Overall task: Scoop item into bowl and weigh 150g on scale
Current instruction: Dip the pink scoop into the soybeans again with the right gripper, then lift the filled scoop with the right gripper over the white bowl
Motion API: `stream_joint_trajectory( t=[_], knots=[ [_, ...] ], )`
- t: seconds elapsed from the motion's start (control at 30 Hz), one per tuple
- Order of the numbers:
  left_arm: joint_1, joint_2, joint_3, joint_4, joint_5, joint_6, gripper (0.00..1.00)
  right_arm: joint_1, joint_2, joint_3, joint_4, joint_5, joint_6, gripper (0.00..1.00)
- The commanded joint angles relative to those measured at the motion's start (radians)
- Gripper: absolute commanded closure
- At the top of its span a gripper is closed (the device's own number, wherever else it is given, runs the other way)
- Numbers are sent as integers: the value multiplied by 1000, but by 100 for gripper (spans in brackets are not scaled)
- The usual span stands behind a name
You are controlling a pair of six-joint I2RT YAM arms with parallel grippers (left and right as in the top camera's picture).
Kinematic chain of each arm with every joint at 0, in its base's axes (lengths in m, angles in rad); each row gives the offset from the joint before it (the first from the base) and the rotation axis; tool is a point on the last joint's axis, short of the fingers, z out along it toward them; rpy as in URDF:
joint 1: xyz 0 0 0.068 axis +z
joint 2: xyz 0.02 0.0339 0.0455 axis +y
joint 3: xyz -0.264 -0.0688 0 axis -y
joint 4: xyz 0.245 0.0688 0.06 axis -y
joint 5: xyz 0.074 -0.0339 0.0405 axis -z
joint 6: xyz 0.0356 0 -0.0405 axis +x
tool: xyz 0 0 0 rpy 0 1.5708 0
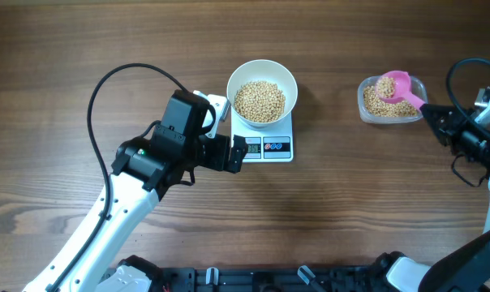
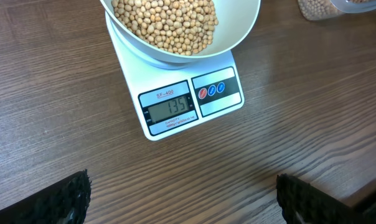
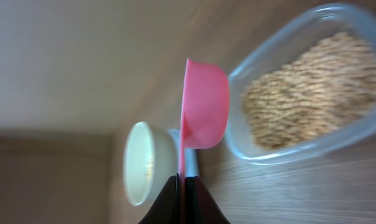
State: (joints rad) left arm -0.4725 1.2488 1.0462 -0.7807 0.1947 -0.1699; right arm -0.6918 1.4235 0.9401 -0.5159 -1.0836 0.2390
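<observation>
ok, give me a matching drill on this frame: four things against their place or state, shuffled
Things
1. bowl
2. pink scoop
3. clear tub
4. left gripper

Place or state
A. open, holding nothing, beside the scale
B. held by the right gripper, loaded with beans
C. standing on the scale, partly filled
D. on the table near the right arm, under the scoop

Pairs: 1-C, 2-B, 3-D, 4-A
</observation>
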Motion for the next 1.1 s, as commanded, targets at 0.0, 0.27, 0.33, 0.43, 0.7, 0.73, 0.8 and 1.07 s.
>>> stream_joint_trajectory(
  t=[0.0, 0.27, 0.33, 0.43, 0.7, 0.73, 0.8, 1.07],
  knots=[
    [-3, -9, 1, 2, 5, 16, 0, 5, 11, 0, 6, -196, 8, 96],
    [-3, -9, 1, 2, 5, 16, 0, 128, 11, 0, 8, -204, 8, 96],
    [-3, -9, 1, 2, 5, 16, 0, 197, 11, 0, 26, -203, 9, 96],
    [-3, -9, 1, 2, 5, 16, 0, 287, 11, 0, 94, -181, 66, 96],
    [-3, -9, 1, 2, 5, 16, 0, 500, 11, 0, 368, -48, 208, 96],
    [-3, -9, 1, 2, 5, 16, 0, 523, 11, 0, 378, -12, 209, 96],
    [-3, -9, 1, 2, 5, 16, 0, 565, 11, 0, 381, 66, 204, 96],
    [-3, -9, 1, 2, 5, 16, 0, 717, 11, 0, 403, 282, 14, 96]
  ],
)
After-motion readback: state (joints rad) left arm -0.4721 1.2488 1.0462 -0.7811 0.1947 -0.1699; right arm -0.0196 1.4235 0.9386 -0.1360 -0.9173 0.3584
